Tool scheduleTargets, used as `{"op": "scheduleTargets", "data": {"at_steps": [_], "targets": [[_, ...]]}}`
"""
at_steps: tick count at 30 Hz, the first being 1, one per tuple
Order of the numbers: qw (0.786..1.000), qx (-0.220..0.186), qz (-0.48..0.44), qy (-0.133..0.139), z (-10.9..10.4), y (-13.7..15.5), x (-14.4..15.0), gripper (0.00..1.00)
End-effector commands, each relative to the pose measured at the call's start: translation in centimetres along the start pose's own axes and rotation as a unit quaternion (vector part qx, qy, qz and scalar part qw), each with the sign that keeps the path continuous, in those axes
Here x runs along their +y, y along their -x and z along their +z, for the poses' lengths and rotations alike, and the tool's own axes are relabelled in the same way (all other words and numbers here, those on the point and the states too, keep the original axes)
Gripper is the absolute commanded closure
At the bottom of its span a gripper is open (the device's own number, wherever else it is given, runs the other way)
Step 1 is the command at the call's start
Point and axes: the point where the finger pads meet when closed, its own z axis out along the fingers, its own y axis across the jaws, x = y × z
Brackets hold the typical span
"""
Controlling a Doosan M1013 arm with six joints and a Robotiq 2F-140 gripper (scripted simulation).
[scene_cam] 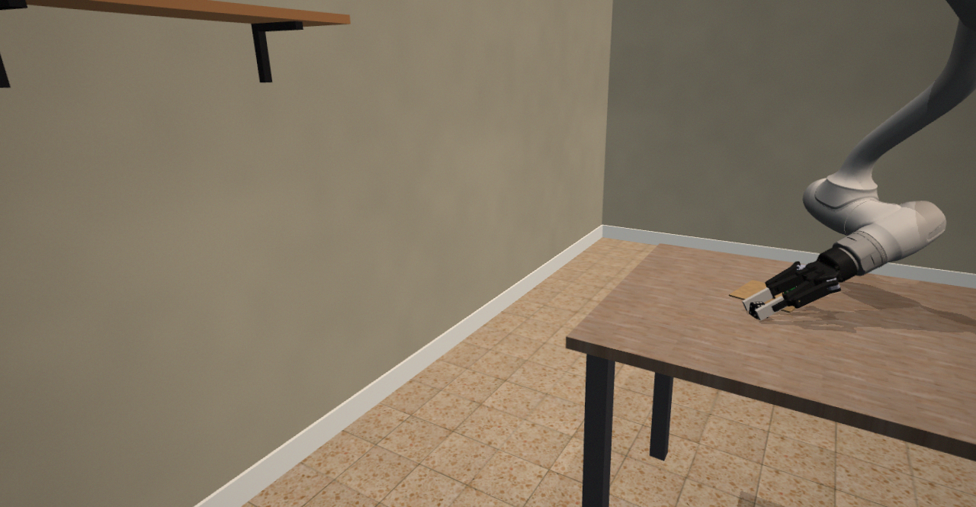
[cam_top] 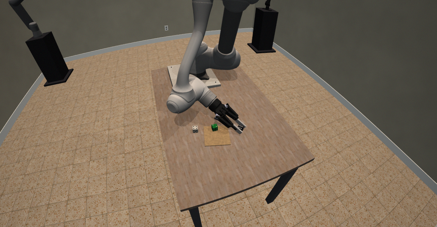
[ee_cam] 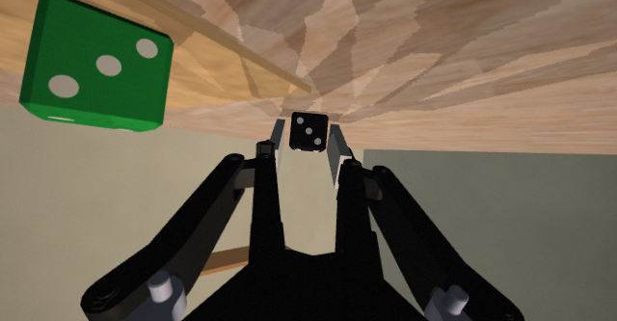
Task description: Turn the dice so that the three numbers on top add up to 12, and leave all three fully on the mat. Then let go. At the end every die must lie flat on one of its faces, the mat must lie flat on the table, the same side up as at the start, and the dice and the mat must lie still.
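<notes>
Top view, going left to right: the white die (cam_top: 195,129) sits off the mat (cam_top: 216,137) (scene_cam: 749,288) (ee_cam: 231,77), between nine and ten o'clock from its centre, four pips up. Next, at twelve, the green die (cam_top: 214,127) (ee_cam: 98,66) stands by the mat's edge; I cannot tell whether it is wholly on. Farthest right, between two and three o'clock, the black die (cam_top: 240,127) (scene_cam: 756,309) (ee_cam: 308,131) seems to rest on the worktop (cam_top: 244,170) (scene_cam: 682,299) (ee_cam: 482,114), off the mat.

My jaws stand a little spread around that black die, gripping nothing, with a slim gap on either side. I judge this to be a release or regrasp. If releasing, I should back straight out along my slant, so neither pad drags it round. If regrasping, I should centre first, close evenly, and avoid brushing the green die.
</notes>
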Motion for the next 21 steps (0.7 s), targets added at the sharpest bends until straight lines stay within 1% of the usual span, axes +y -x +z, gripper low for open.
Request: {"op": "scheduleTargets", "data": {"at_steps": [1, 10, 13, 17, 19, 21], "targets": [[1.0, 0.0, 0.0, 0.0, 0.0, 0.0, 0.0, 0.72], [1.0, 0.0, 0.0, 0.0, -0.2, 0.0, 0.0, 0.72], [1.0, 0.0, 0.0, 0.0, -0.8, 0.0, 0.0, 0.72], [1.0, 0.0, 0.0, 0.0, -2.2, 0.0, 0.0, 0.72], [1.0, 0.0, 0.0, 0.0, -2.2, 0.0, 0.0, 0.72], [1.0, 0.0, 0.0, 0.0, -3.0, 0.0, 0.0, 0.72]]}}
